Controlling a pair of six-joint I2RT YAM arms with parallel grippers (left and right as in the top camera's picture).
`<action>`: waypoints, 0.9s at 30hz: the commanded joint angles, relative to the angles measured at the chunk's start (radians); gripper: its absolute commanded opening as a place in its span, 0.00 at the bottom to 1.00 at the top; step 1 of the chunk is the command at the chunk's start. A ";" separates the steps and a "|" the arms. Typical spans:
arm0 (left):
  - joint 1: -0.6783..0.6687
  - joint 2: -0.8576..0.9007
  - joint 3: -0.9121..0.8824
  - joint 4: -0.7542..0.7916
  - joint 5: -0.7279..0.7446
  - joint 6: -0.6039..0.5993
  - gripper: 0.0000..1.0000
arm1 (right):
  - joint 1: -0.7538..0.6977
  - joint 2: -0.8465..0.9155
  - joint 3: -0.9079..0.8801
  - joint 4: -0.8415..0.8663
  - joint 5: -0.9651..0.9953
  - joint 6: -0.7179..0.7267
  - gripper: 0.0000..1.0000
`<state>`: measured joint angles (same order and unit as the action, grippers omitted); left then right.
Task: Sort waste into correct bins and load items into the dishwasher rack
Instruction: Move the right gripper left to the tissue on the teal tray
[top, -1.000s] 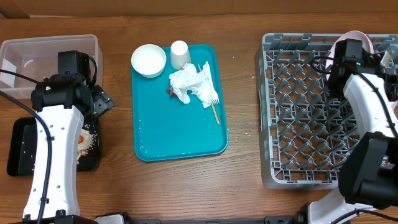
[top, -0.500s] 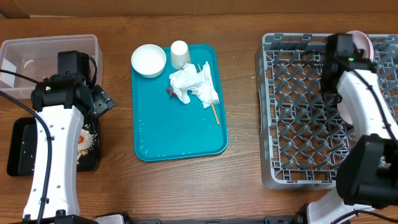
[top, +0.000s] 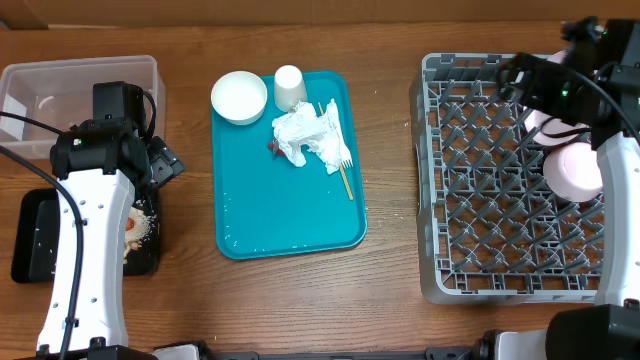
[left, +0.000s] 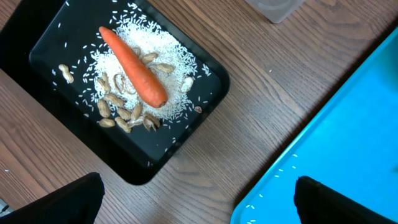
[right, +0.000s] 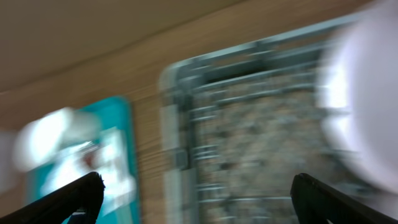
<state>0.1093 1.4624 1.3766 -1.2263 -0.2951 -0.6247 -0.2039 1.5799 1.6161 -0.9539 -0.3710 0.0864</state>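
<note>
Jaws gaping, empty, on right gripper (right: 199, 202), hovering above dishwasher rack (top: 480, 200). Left gripper (left: 196, 199) also gaping, near black tray (left: 62, 43). Probably fetching cup (top: 289, 87) next: descending vertically, straddling rim, avoiding napkin (top: 310, 135).

Robotics lab: wooden table (top: 390, 290), two arms (top: 85, 230)

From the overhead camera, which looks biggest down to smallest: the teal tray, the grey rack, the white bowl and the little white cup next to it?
Largest to smallest in the overhead view:
1. grey rack
2. teal tray
3. white bowl
4. white cup, clearly the smallest.
None of these look close enough in size to be unsure.
</note>
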 joint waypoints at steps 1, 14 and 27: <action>0.002 -0.003 0.011 0.002 0.001 0.012 1.00 | 0.035 0.010 0.006 0.022 -0.440 -0.003 1.00; 0.002 -0.003 0.011 0.002 0.001 0.012 1.00 | 0.481 0.059 0.006 0.037 0.086 0.062 1.00; 0.002 -0.003 0.011 0.002 0.001 0.012 1.00 | 0.710 0.266 0.006 0.132 0.150 0.177 1.00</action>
<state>0.1093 1.4624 1.3766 -1.2259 -0.2951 -0.6247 0.4751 1.7992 1.6161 -0.8364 -0.2462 0.2348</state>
